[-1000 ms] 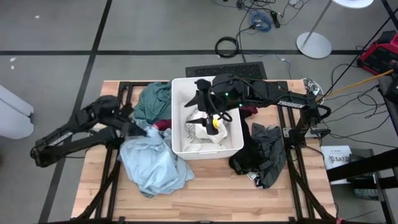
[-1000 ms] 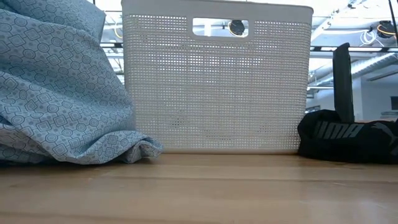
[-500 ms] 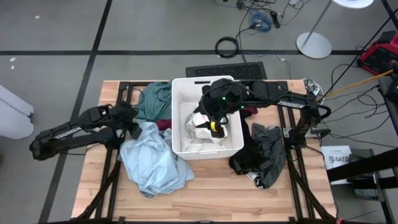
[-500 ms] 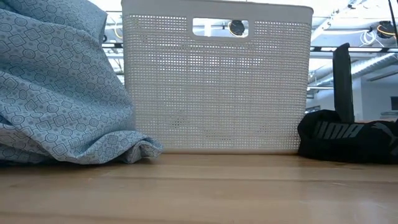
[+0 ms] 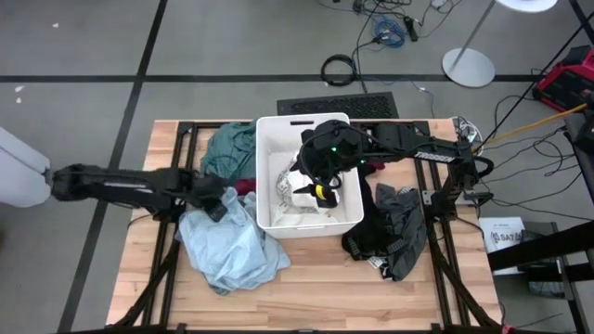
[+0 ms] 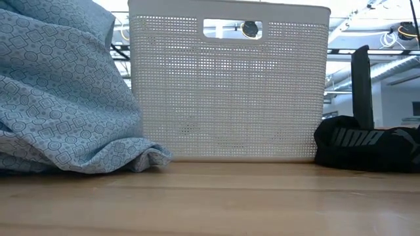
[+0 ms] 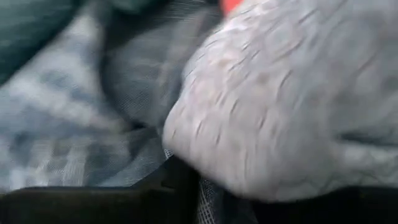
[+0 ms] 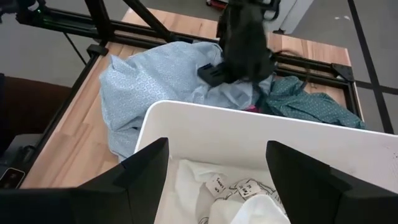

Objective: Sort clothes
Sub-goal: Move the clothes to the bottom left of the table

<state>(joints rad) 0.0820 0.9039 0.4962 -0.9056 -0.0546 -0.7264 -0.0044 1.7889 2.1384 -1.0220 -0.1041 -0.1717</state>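
A light blue patterned garment (image 5: 227, 243) lies heaped on the table left of the white bin (image 5: 264, 167). My left gripper (image 5: 218, 202) points down at the heap's far end, close to a teal garment (image 5: 230, 148) and a red one (image 5: 244, 186). The left wrist view shows only blurred cloth right in front of it. My right gripper (image 8: 217, 186) hangs open over the bin, above a white printed garment (image 5: 302, 199) that lies inside. Black and dark grey garments (image 5: 390, 232) lie right of the bin.
The bin's perforated wall (image 6: 230, 92) stands mid-table, with the blue heap (image 6: 59, 98) on one side and the black clothes (image 6: 367, 147) on the other. Bare wood runs along the table's near edge (image 5: 306, 297). Black frame rails edge the table.
My left arm has swung out straight from the table's left edge and sunk. Its gripper has tipped to point down and come lower onto the far end of the light blue garment, a little nearer the bin. The clothes lie as before.
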